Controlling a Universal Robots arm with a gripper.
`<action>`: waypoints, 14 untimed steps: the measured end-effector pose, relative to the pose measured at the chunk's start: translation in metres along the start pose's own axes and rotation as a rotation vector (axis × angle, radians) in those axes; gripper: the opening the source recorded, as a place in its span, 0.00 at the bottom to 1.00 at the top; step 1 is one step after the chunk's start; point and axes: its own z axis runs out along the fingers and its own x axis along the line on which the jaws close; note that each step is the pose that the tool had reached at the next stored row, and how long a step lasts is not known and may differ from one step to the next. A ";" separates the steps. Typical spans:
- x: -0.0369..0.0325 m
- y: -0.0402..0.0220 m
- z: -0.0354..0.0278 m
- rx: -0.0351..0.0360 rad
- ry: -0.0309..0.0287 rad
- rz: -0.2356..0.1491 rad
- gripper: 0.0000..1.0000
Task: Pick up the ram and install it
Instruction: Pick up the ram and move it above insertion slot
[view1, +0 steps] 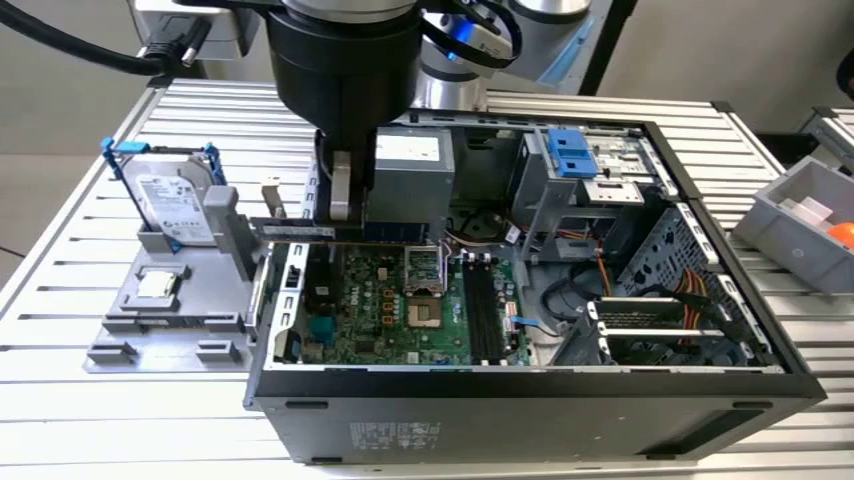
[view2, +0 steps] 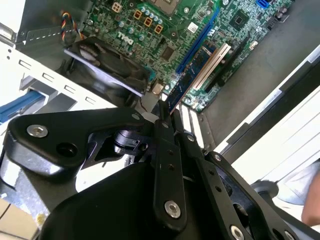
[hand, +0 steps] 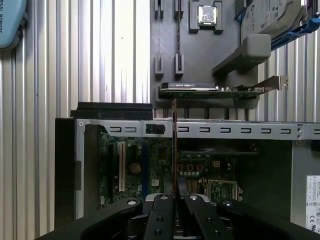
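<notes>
Gripping the ram (view1: 400, 231) part-way along its length, the gripper (view1: 343, 222) hung above the open computer case (view1: 534, 400), its fingers closed flat against the two faces of the stick. The ram was carried level and on edge, which seemed meant to leave the contact edge free and facing down toward the motherboard (view1: 387, 310). In the first wrist view the stick (hand: 174, 145) appeared as a thin line running out from between the fingertips (hand: 165, 200) and crossing the case wall (hand: 225, 129) toward the grey parts tray (hand: 165, 50). From where I stood, it rode above the board's corner nearest that tray, well apart from the black memory slots (view1: 483, 315) and lying crosswise to them, so it was lifted but not yet seated. On the tray, the hard drive (view1: 174, 205) in its blue-handled frame and the small square chip (view1: 156, 285) sat in their own holders, evidently to keep each part at a fixed place.
</notes>
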 end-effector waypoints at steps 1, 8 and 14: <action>-0.0001 -0.0006 -0.0001 -0.0001 0.0001 0.000 0.00; -0.0001 -0.0031 -0.0002 0.0000 0.0001 0.000 0.00; -0.0001 -0.0043 -0.0003 0.0000 0.0000 0.000 0.00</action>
